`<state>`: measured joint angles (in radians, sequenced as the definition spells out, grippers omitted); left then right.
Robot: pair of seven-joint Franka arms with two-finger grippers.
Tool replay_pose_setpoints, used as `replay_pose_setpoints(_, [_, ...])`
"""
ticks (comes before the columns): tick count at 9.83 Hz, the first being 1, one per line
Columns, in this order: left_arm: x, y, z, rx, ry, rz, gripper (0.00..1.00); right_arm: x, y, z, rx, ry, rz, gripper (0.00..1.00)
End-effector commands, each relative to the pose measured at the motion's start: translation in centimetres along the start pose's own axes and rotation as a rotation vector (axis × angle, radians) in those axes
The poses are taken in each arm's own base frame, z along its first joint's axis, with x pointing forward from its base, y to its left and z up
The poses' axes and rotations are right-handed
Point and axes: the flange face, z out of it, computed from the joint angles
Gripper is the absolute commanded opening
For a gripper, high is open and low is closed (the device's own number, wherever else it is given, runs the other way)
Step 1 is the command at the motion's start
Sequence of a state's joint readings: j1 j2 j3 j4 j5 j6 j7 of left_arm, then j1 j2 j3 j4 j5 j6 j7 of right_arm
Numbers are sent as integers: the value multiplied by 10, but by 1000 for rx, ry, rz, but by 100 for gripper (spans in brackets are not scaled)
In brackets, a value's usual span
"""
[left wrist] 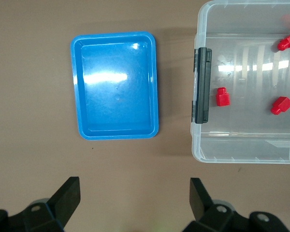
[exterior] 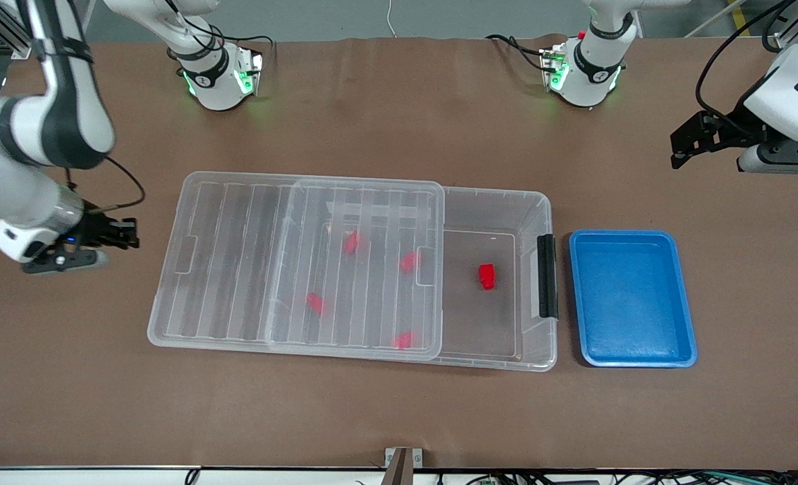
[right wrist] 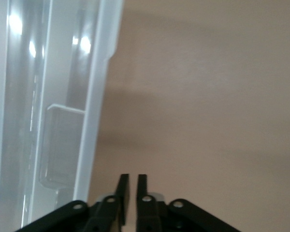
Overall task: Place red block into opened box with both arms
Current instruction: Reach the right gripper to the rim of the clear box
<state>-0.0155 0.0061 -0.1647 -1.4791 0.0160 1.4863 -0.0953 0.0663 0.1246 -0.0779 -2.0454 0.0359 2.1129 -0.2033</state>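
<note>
I see the box [exterior: 534, 283] in the middle of the bench [exterior: 399, 417]. Its lid [exterior: 291, 263] is slid toward the right arm's end, so the end with the black latch [exterior: 546, 276] is open.

One red block [exterior: 486, 276] already lies in that open part, on the box floor near the latch. Four more red pieces sit under the clear lid. The blue tray [exterior: 631, 300] beside the latch end holds nothing.

My right gripper [exterior: 112, 232] is off past the lid's end, over bare bench. Its fingers [right wrist: 123, 193] are closed and grip nothing. My left gripper [exterior: 699, 141] waits over bare bench toward the left arm's end, and its fingers [left wrist: 67, 195] are wide open and hold nothing.

I think the block is in, so the placing looks done. What may be left is sliding the lid shut.
</note>
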Motion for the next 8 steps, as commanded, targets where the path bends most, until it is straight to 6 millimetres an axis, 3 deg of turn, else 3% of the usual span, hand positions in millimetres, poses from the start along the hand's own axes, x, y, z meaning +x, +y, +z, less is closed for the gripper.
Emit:
replay_pose_setpoints(1, [-2, -6, 16, -12, -45, 6, 100, -10, -19, 14, 16, -4, -16, 0])
replay_pose_setpoints(4, [-4, -13, 16, -9, -51, 6, 100, -6, -49, 26, 75, -21, -5, 0])
replay_pose_setpoints(8, [-7, -22, 15, -1, -66, -9, 100, 1, -120, 28, 96, -27, 12, 0])
